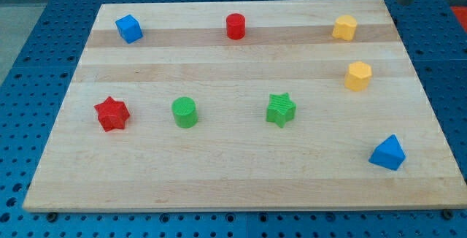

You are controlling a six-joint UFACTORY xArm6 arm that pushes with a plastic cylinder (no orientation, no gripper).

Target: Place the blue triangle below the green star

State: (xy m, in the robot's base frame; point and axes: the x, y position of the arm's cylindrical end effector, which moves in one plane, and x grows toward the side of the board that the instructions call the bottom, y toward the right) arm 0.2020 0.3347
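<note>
The blue triangle (pixel 387 153) lies near the board's lower right corner. The green star (pixel 280 109) lies right of the board's middle, up and to the left of the triangle, well apart from it. A dark rod shows at the view's top right, beyond the board's far right corner. My tip (pixel 403 2) is low, off the board past that corner, and touches no block.
On the wooden board (pixel 233 187) there are also a blue cube (pixel 128 28) at top left, a red cylinder (pixel 235 26) at top middle, two yellow blocks (pixel 344 28) (pixel 357 76) at the right, a red star (pixel 112 114) and a green cylinder (pixel 184 112) at the left.
</note>
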